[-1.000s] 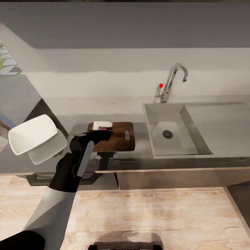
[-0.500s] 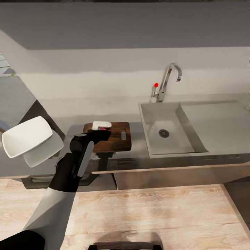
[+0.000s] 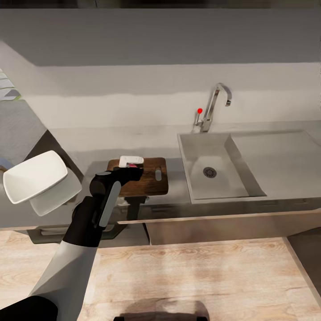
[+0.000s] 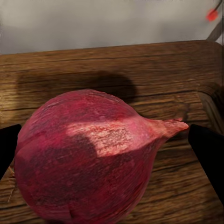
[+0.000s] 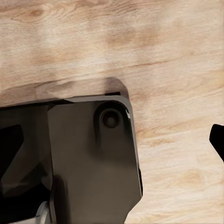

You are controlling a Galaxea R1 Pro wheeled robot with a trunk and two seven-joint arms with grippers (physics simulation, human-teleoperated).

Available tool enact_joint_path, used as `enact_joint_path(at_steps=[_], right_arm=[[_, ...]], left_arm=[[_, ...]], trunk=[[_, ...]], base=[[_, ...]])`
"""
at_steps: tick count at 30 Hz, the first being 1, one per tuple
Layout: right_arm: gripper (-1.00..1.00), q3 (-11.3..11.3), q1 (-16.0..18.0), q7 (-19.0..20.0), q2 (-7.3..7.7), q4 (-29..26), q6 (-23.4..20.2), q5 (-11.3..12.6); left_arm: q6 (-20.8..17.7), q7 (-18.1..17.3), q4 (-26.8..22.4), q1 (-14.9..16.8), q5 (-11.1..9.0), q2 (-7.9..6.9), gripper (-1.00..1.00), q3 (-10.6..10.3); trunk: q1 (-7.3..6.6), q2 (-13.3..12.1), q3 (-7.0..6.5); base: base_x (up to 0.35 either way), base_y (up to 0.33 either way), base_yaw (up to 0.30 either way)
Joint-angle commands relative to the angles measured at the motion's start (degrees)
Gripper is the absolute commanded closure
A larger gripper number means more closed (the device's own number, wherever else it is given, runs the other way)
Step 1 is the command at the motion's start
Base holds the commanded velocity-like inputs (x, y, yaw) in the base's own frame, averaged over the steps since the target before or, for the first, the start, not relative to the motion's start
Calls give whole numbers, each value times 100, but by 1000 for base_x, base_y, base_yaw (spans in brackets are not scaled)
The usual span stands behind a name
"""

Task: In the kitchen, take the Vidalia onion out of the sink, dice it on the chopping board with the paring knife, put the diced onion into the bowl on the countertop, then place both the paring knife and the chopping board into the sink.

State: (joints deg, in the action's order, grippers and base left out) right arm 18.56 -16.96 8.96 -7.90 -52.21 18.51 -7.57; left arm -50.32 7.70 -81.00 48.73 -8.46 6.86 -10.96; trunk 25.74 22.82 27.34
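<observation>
A dark red onion (image 4: 88, 154) sits between the two black fingers of my left gripper (image 3: 132, 166), which is shut on it. It is over the back left part of the brown wooden chopping board (image 3: 149, 180). I cannot tell whether the onion touches the wood. The white square bowl (image 3: 34, 176) stands on the glossy countertop (image 3: 89, 156) to the left of the board, with its pale mirror image beneath it. The grey sink (image 3: 223, 183) lies right of the board. The paring knife is out of view. My right gripper (image 5: 112, 149) points at the floor, one fingertip (image 5: 218, 139) at the picture's edge.
The chrome tap (image 3: 215, 103) with its red knob (image 3: 199, 110) rises behind the sink, and the flat drainboard (image 3: 281, 160) is to its right. The robot's dark base (image 5: 84, 154) stands on the pale wooden floor (image 3: 200, 276). Grey drawers (image 3: 214, 229) sit under the countertop.
The whole picture has slid slightly left, so the camera has moved. My left gripper stays shut on the onion over the board's back left part.
</observation>
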Motion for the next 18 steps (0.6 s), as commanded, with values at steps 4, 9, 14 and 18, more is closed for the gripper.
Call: enact_joint_path(at_steps=[4,9,14,18], right_arm=[[-100,33,0,33,-10,-9,12,-59],[-100,33,0,30,-10,-9,12,-61],[-100,33,0,28,-10,-13,12,-61],[-100,33,0,27,-10,-15,12,-61]], left_arm=[[-22,56,-2,2,-59,-3,100,-3],[-22,56,0,-71,-59,-1,100,-5],[-19,56,1,-103,-59,0,100,-5],[-18,56,-3,-109,-59,0,100,-8]], trunk=[[4,9,-4],[4,9,-6],[4,9,-6],[4,9,-7]], base=[[0,0,0],[0,0,0],[0,0,0],[0,0,0]])
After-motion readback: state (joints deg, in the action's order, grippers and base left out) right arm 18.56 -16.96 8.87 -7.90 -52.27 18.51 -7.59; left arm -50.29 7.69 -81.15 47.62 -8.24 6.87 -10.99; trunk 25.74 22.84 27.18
